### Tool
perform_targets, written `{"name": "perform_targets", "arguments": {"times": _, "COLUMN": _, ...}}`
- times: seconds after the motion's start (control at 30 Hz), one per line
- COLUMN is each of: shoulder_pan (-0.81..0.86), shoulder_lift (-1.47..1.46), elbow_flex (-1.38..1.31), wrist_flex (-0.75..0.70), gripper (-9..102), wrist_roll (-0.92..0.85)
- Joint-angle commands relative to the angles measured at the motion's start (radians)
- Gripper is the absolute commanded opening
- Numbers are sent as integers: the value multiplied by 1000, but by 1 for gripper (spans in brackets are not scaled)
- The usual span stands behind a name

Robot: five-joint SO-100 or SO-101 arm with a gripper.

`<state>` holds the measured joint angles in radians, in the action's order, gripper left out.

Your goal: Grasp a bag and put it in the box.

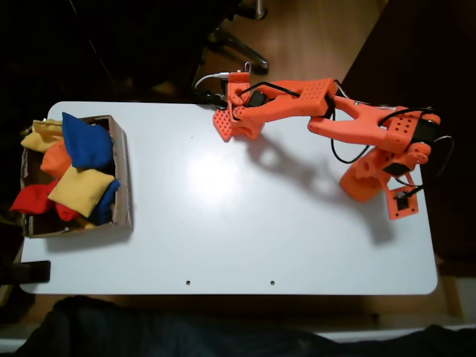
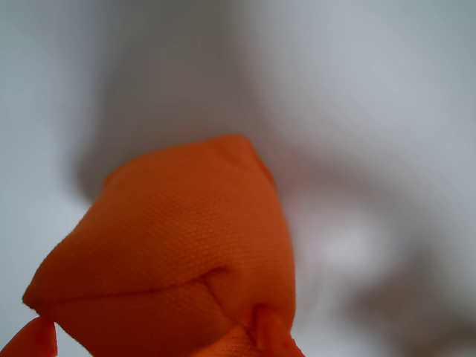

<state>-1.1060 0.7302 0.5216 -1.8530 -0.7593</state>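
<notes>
An orange cloth bag (image 2: pixel 178 245) sits right in front of the lens in the wrist view, its lower edge between my orange fingertips (image 2: pixel 33 338). In the fixed view my gripper (image 1: pixel 232 125) hovers near the white table's right end, open around the bag (image 1: pixel 222 123), which rests on the tabletop and casts a shadow to the right. The brown cardboard box (image 1: pixel 123 175) stands at the table's left end, well apart from the gripper. It holds several beanbags.
Inside the box lie blue (image 1: pixel 85 141), yellow (image 1: pixel 80 190), red (image 1: pixel 33 199) and orange (image 1: pixel 56 158) beanbags, piled above the walls. My arm's base (image 1: pixel 387 175) stands at the middle of the table's far edge. A chair base (image 1: pixel 238 44) is beyond the far edge.
</notes>
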Motion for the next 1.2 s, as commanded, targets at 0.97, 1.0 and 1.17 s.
{"name": "perform_targets", "arguments": {"times": 0.97, "shoulder_pan": 29, "shoulder_lift": 449, "elbow_flex": 295, "wrist_flex": -17, "gripper": 75, "wrist_roll": -17}}
{"name": "perform_targets", "arguments": {"times": 1.0, "shoulder_pan": 32, "shoulder_lift": 443, "elbow_flex": 301, "wrist_flex": -17, "gripper": 76, "wrist_roll": -17}}
{"name": "perform_targets", "arguments": {"times": 1.17, "shoulder_pan": 38, "shoulder_lift": 365, "elbow_flex": 295, "wrist_flex": -14, "gripper": 76, "wrist_roll": -8}}
